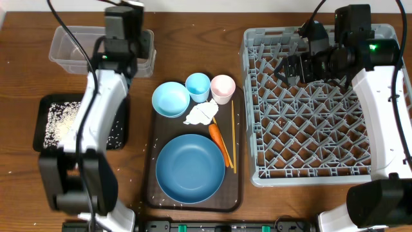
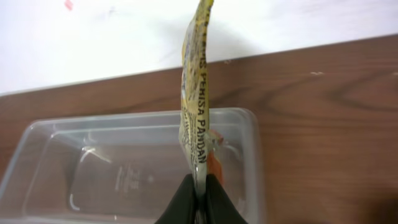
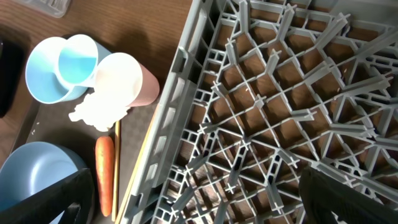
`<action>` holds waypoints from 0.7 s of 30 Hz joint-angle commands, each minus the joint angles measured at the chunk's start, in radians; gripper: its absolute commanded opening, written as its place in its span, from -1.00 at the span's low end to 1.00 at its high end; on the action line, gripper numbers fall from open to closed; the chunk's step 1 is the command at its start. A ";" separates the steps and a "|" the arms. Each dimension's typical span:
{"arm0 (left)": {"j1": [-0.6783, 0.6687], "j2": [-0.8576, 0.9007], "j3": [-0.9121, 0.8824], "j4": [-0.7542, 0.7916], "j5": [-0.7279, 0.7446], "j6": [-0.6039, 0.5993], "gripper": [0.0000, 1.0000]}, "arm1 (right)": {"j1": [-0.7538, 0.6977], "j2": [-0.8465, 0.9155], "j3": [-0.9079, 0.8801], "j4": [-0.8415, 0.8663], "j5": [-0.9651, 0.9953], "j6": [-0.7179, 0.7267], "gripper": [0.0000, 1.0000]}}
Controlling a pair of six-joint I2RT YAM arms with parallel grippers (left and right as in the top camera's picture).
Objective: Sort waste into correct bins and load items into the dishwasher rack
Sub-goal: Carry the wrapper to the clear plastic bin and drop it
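My left gripper [image 2: 200, 190] is shut on the yellow-green wrapper [image 2: 198, 81], which hangs over the right end of the clear tub [image 2: 252, 124] at the back left [image 1: 61, 40]. The black tray [image 1: 44, 147] holds loose white rice [image 1: 61, 125]. My right gripper [image 3: 199, 202] stands open and empty above the rack [image 1: 254, 109], near its far left corner. The blue plate [image 1: 190, 167], bowl [image 1: 170, 98], light-blue cup [image 1: 197, 86], pink cup [image 1: 223, 87], tissue [image 1: 202, 113], carrot [image 1: 219, 140] and chopsticks [image 1: 233, 138] lie on the brown serving tray [image 1: 149, 187].
The left arm stretches from the front edge across the black tray to the tub. Grains of rice are scattered in the black tray. A white wall rises just behind the tub.
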 commanded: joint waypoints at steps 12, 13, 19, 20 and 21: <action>0.055 0.096 0.003 0.129 0.041 -0.002 0.96 | 0.006 -0.010 -0.004 -0.008 0.002 -0.007 0.98; 0.055 0.082 0.003 0.118 0.041 -0.002 0.96 | 0.006 -0.010 -0.004 -0.008 0.002 -0.007 0.98; 0.015 -0.058 0.003 -0.098 0.062 -0.004 0.96 | 0.006 -0.010 -0.004 -0.007 0.002 -0.007 0.98; 0.003 -0.082 0.003 -0.148 0.080 0.001 0.96 | 0.006 -0.010 -0.004 -0.006 0.002 -0.007 0.99; -0.014 -0.107 0.003 -0.208 0.104 0.005 0.96 | 0.006 -0.010 -0.004 -0.004 0.002 -0.007 0.98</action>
